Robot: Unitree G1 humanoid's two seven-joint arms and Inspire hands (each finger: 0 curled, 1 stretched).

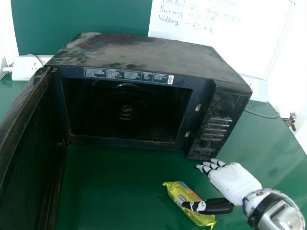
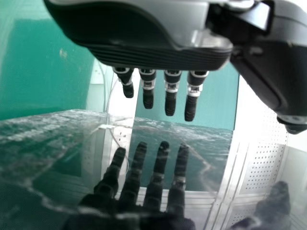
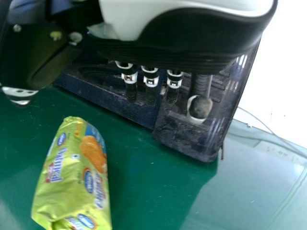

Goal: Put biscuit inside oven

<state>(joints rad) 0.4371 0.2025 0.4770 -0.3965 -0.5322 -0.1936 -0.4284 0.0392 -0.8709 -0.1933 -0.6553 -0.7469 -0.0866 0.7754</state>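
In the head view a green biscuit packet (image 1: 191, 203) lies on the table before the black oven (image 1: 144, 55), whose door (image 1: 29, 143) stands swung out at the left. My right hand (image 1: 235, 182) is over the table right of the packet, its thumb above the packet and its fingers toward the oven's front right corner. The right wrist view has the right hand (image 3: 187, 38) with fingers extended, apart from the biscuit packet (image 3: 74, 177). In the left wrist view my left hand (image 2: 148, 48) has straight fingers above a dark reflective surface.
The oven's control panel side (image 1: 218, 124) rises close to the right fingertips. A whiteboard (image 1: 220, 33) stands behind the oven, a socket box (image 1: 26, 68) at back left and a cable (image 1: 263, 115) at right.
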